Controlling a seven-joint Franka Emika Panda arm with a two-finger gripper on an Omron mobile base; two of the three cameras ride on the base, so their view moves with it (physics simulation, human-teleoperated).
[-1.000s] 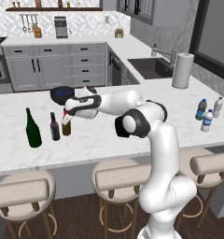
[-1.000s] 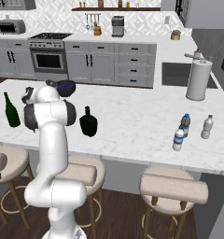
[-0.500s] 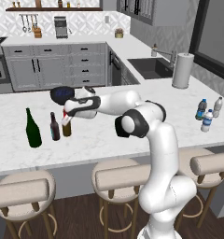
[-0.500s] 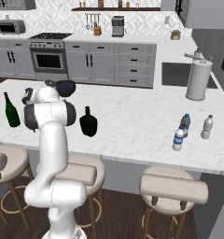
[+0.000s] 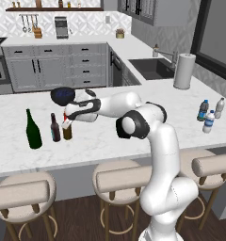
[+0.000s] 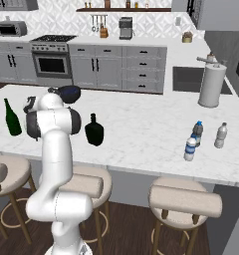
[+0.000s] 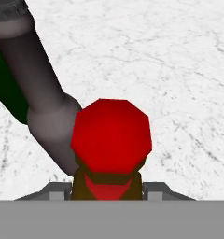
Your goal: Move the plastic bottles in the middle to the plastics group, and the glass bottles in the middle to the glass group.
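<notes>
Both base cameras sit behind the arm — one to its left, one to its right — looking forward and down across the white marble counter (image 5: 110, 141) toward the kitchen's back wall (their shared ground). The hand camera peers straight down, very close, onto the amber bottle (image 7: 111, 140).

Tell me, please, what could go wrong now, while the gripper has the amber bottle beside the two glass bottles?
1. The amber bottle stands very close to the dark-brown bottle; in the hand view their necks nearly touch. A sideways pull of the gripper could tip the brown one, perhaps into the green wine bottle.
2. The grip sits high, at the red top. If the fingers drag while opening, the slim bottle may topple.
3. The arm's withdrawal across the counter may brush the squat black bottle.
</notes>
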